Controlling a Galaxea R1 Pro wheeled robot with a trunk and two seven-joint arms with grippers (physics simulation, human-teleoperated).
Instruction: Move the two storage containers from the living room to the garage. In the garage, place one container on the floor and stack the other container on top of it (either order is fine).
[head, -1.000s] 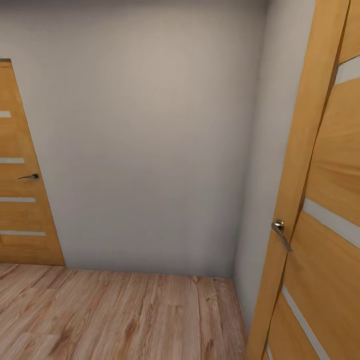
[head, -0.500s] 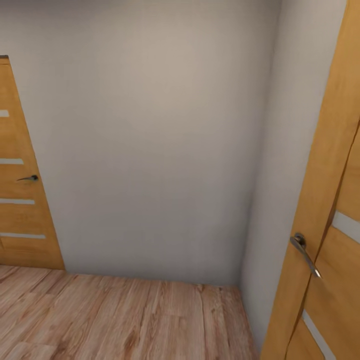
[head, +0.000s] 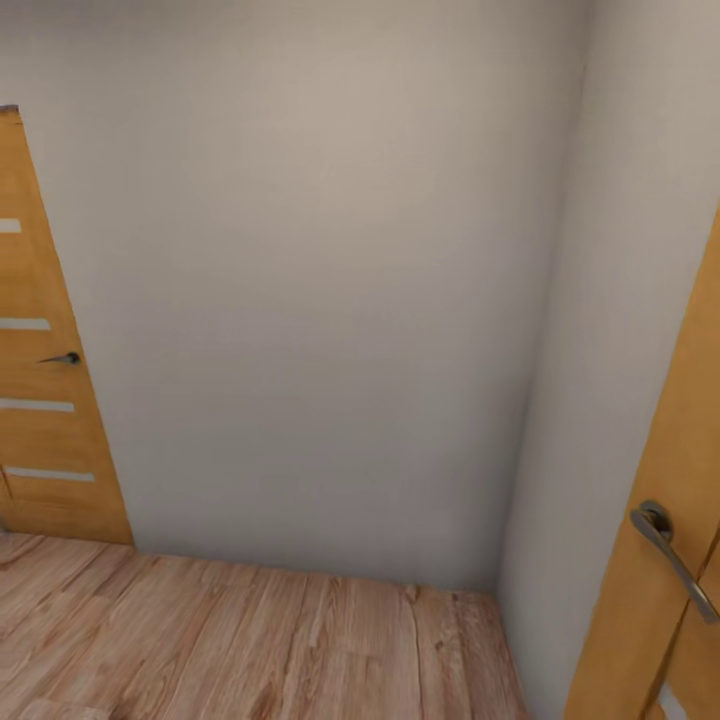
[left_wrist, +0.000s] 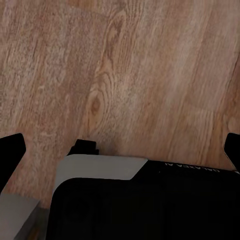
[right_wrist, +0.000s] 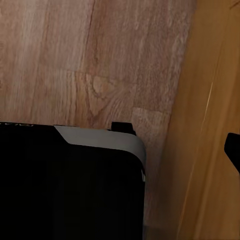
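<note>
Head view: wall (head: 320, 300) ahead, doors (head: 45, 400) alongside.

Both wooden doors (head: 45, 380) are cut off by edges.

Left gripper (left_wrist: 120, 150): my fingers point down, black tips spread wide, nothing between them.
Right gripper: one dark fingertip (right_wrist: 233, 150) visible; spread unclear.
Base (left_wrist: 140, 200): dark, grey-edged, under both wrists.

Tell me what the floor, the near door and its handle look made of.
Floor: light wood planks, visible grain and knots, matte. Near door: honey-toned wood or veneer, smooth with faint grain. Its handle: grey metal lever, apparently brushed, with a dull sheen.
</note>
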